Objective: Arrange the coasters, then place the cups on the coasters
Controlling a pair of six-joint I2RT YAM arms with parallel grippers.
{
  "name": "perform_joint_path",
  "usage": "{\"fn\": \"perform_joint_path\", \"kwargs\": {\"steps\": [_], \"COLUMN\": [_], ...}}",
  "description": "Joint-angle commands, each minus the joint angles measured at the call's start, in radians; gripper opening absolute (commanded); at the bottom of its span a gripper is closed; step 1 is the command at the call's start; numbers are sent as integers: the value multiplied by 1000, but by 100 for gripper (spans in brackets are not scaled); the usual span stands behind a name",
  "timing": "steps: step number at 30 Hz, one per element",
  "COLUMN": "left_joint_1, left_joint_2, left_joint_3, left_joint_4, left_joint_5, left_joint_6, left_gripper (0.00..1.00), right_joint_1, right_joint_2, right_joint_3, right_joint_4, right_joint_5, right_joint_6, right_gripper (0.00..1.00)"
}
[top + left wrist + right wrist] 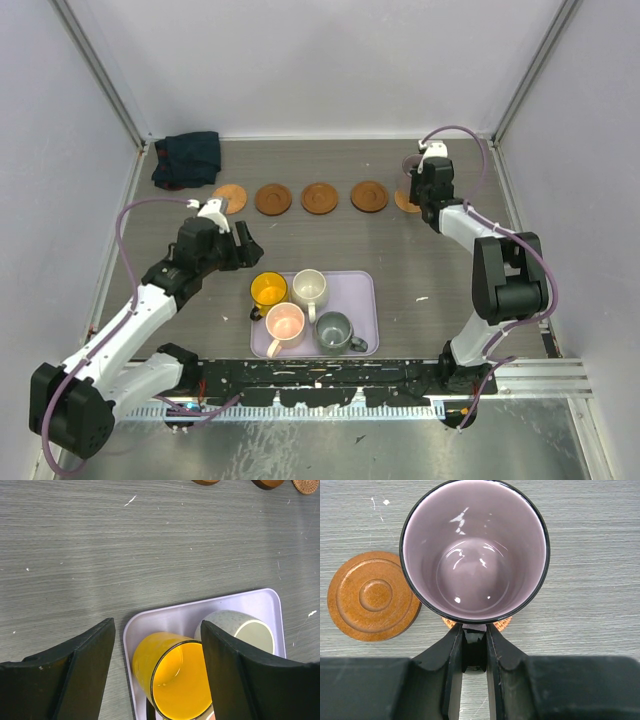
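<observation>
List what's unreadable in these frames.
- Right wrist: the cork coaster is only a sliver under the purple cup, so whether the cup rests on it is unclear.
- Top view: the right arm hides most of both.
- Left wrist: the yellow cup is cut off by the bottom edge.

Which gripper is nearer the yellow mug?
Left. The left gripper hangs open beside the yellow mug on the tray; the right gripper, far across the table, is shut on the purple mug.
</observation>
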Motion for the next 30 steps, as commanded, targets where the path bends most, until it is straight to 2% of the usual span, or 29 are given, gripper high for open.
{"fn": "perform_joint_path", "kwargs": {"steps": [1,30], "left_joint_1": [-3,-3], "left_joint_2": [-33,-31], "left_joint_3": [-4,1], "left_joint_4": [50,43], "left_joint_5": [-17,-11], "left_joint_6": [4,3], "left_gripper": [70,71], "right_joint_1": [-3,-3], "right_joint_2": [-72,-33], "right_joint_3": [-1,-34], "right_joint_4": [135,155], "right_joint_5": [-7,-12], "right_joint_6": [-11,-12], "right_gripper": [1,1]}}
